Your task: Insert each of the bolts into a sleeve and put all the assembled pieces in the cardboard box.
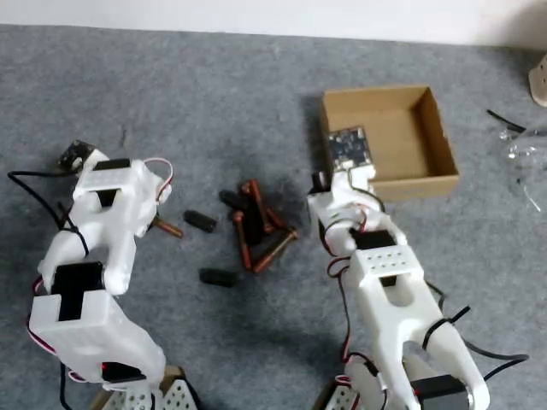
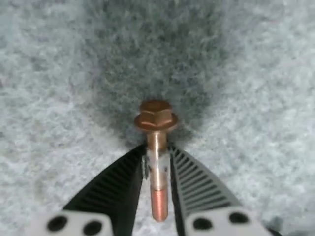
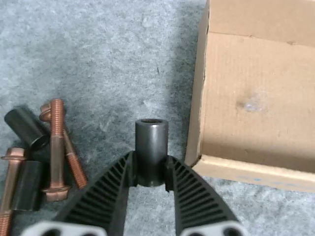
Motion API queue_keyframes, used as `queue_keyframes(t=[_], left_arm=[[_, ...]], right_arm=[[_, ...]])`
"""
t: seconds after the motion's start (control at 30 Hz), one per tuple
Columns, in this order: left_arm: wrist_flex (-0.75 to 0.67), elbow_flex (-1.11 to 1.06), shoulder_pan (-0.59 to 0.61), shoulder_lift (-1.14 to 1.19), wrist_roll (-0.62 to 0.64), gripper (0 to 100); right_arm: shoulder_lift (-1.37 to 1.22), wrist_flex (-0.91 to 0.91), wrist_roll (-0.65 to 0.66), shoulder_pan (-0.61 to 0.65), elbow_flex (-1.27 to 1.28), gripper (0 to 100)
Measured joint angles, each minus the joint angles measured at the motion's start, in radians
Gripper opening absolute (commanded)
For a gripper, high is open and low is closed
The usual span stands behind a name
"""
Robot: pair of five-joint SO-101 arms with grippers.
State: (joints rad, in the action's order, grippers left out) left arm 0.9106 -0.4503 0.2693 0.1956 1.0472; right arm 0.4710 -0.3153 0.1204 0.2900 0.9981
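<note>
My left gripper [image 2: 157, 153] is shut on a copper bolt [image 2: 156, 147], with the hex head just past the fingertips, over the grey carpet. In the high view it stands left of the pile [image 1: 156, 224], and the bolt [image 1: 169, 228] sticks out toward the pile. My right gripper [image 3: 150, 161] is shut on a black sleeve [image 3: 151, 150] held upright, next to the near left corner of the cardboard box [image 3: 256, 98]. The high view puts this gripper [image 1: 325, 182] at the box's [image 1: 427, 128] left front corner.
Several copper bolts [image 1: 256, 231] and black sleeves lie piled between the arms. Two sleeves lie apart, one [image 1: 201, 220] left of the pile and one [image 1: 218, 277] nearer the front. Bolts [image 3: 56, 147] and sleeves [image 3: 27, 129] lie close beside my right gripper. Clear plastic bits [image 1: 517, 145] sit at the far right.
</note>
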Motion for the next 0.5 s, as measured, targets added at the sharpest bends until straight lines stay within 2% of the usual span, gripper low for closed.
queue_keyframes(t=[0.1,0.3,0.5], left_arm=[[0.0,-0.002,0.0,0.0,-0.011,0],[0.002,-0.011,-0.044,-0.04,-0.12,0],[0.008,-0.121,-0.094,-0.304,-0.176,0]], right_arm=[[0.008,0.002,0.0,0.0,0.02,0.4],[0.157,0.106,0.0,0.0,0.183,0.4],[0.379,0.155,0.0,0.009,0.331,0.4]])
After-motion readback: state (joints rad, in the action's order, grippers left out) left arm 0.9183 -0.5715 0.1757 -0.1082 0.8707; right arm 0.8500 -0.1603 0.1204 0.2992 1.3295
